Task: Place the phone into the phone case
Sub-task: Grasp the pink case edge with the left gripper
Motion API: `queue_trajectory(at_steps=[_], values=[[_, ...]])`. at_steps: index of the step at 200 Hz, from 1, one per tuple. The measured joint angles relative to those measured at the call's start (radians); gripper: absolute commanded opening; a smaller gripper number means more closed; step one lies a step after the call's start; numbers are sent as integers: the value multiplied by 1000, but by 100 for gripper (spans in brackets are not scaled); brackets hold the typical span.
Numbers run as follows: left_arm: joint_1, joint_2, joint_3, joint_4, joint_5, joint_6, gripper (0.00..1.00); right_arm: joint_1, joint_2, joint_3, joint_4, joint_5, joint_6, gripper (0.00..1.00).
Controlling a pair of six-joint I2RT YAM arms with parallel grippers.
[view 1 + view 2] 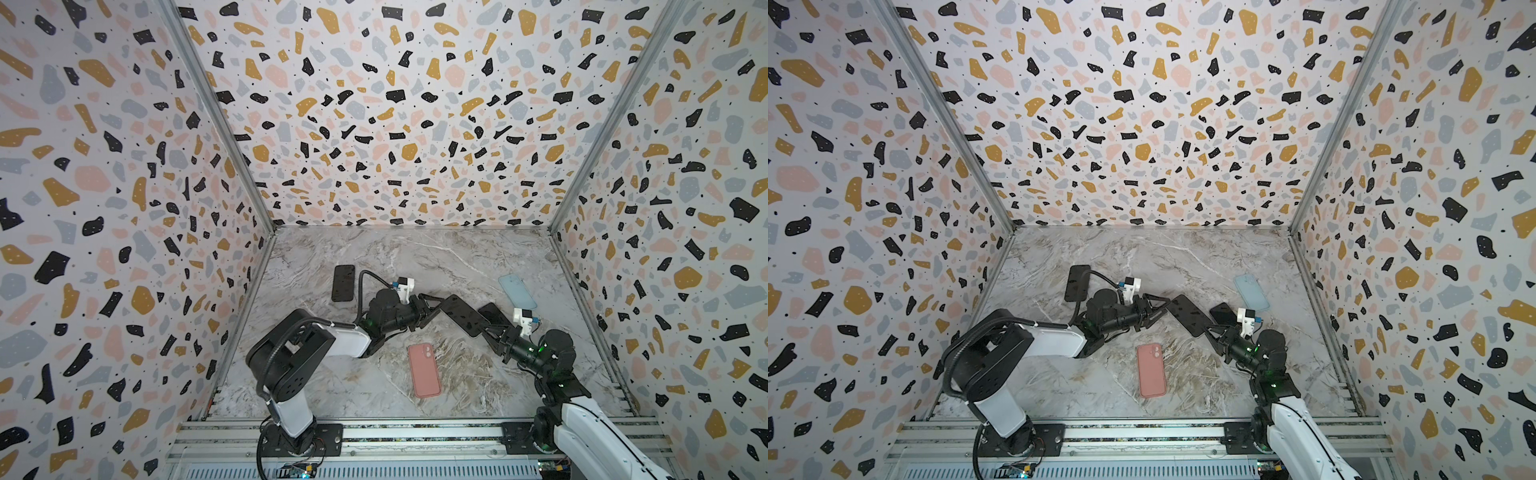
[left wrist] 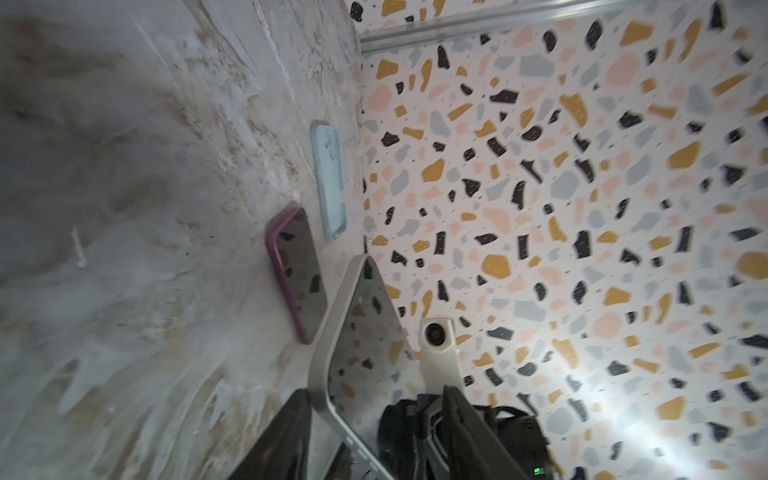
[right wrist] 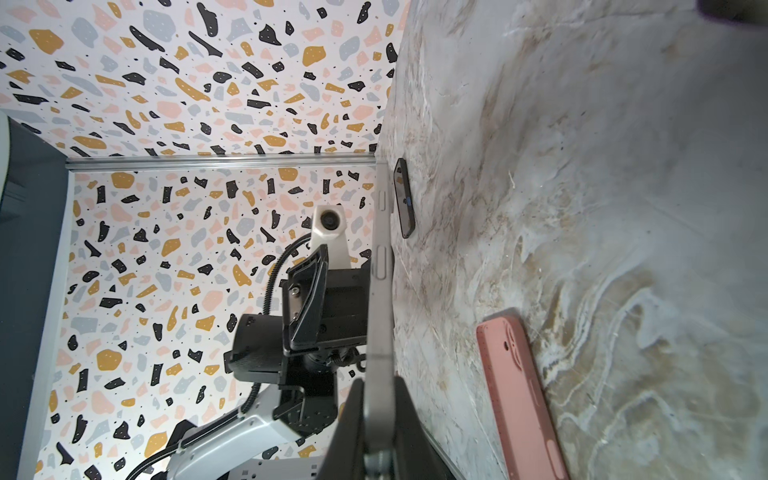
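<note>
Right wrist: phone [image 3: 382, 291] edge-on, screen unseen

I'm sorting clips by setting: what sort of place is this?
Probably a purpose-built robot recording booth, not a home: terrazzo-print panels wall in a marble-look tabletop, bare aluminium framing joins the corners, and the left arm and right arm are mounted on a front rail.
</note>
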Motion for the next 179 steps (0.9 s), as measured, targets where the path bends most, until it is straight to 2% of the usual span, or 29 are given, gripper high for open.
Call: queue_trajectory(at_steps=[45,82,134,179], values=[[2,-63,207,-616,-75,479,53,-40,25,0,-46,-25,-55,0],[2,-53,299,-954,-178,747,51,-49,48,1,-64,-41,-87,0],[-20,-13,341,-1189,-296,958,51,-51,52,1,-66,-48,-119,0],[-84,44,383,-1273,-389,1052,51,-52,54,1,-66,-48,-132,0]])
